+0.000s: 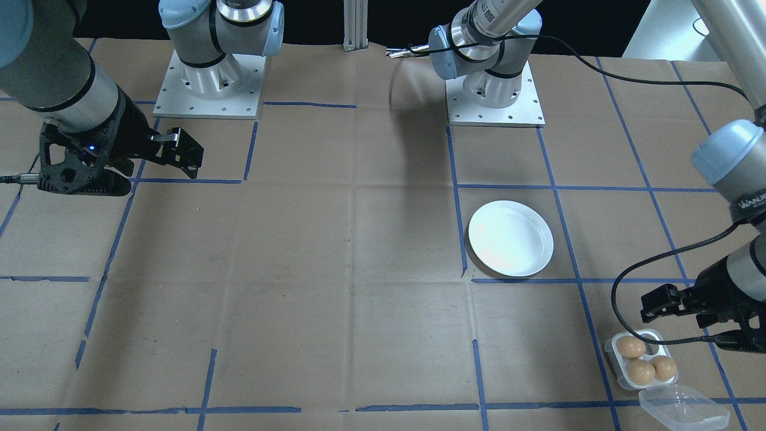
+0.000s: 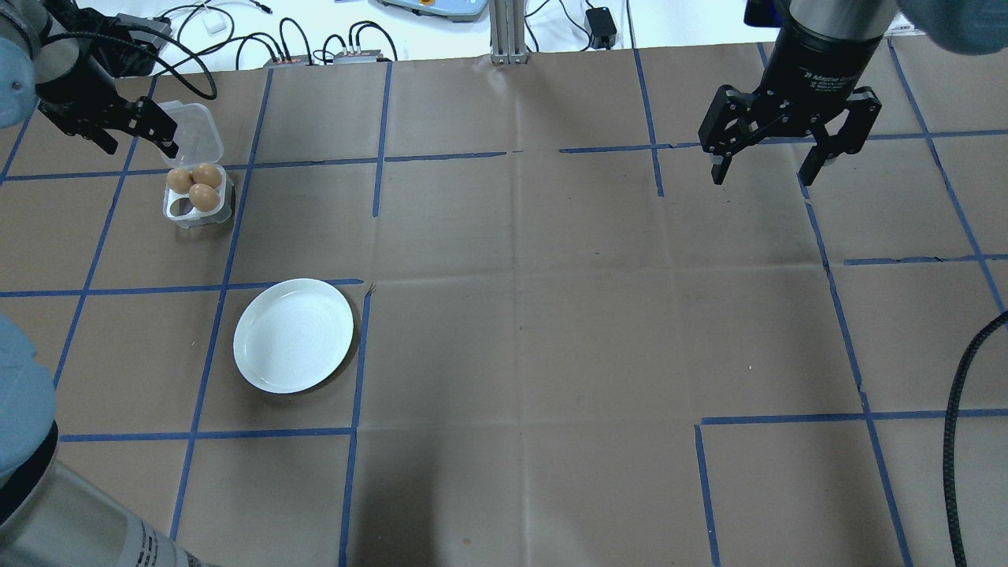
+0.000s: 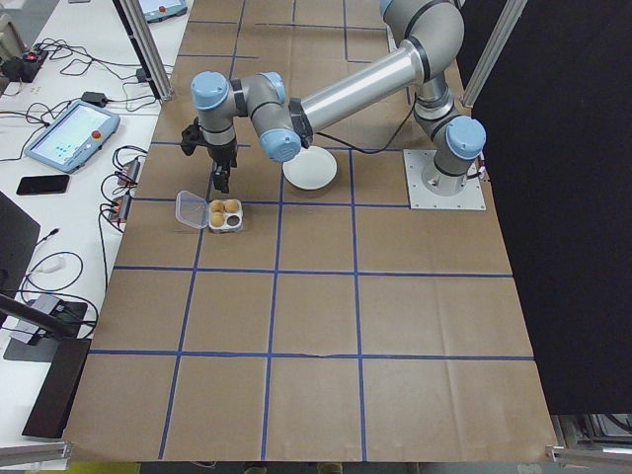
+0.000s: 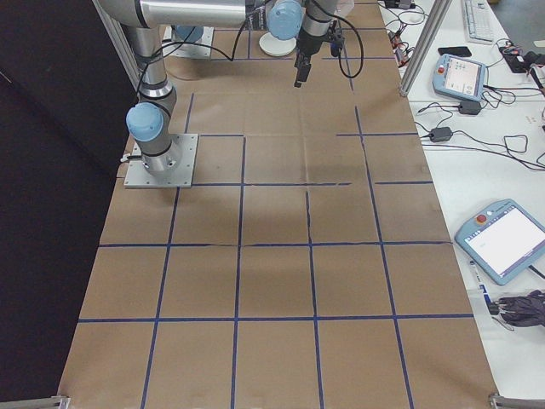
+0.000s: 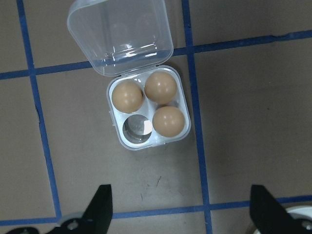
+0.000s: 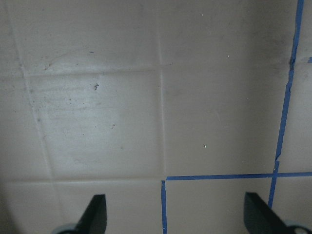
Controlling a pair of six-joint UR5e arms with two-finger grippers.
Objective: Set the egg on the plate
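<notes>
Three brown eggs [image 5: 161, 87] sit in a small clear tray [image 5: 146, 140] with one hole empty; the eggs [image 2: 197, 187] lie at the table's far left. The white plate [image 2: 293, 335] lies empty, nearer the robot than the tray. In the front view the plate [image 1: 510, 237] has nothing on it. My left gripper [image 5: 183, 214] hangs open above the table just short of the tray, holding nothing. From overhead the left gripper [image 2: 135, 140] is beside the tray's lid. My right gripper [image 2: 762, 175] is open and empty, high over the near right of the table.
The tray's clear lid [image 5: 119, 34] lies folded open on the table behind the eggs. Blue tape lines [image 2: 378, 142] grid the brown paper cover. Cables and devices [image 2: 315, 47] line the far edge. Both arm bases [image 1: 209, 84] stand at the robot's side.
</notes>
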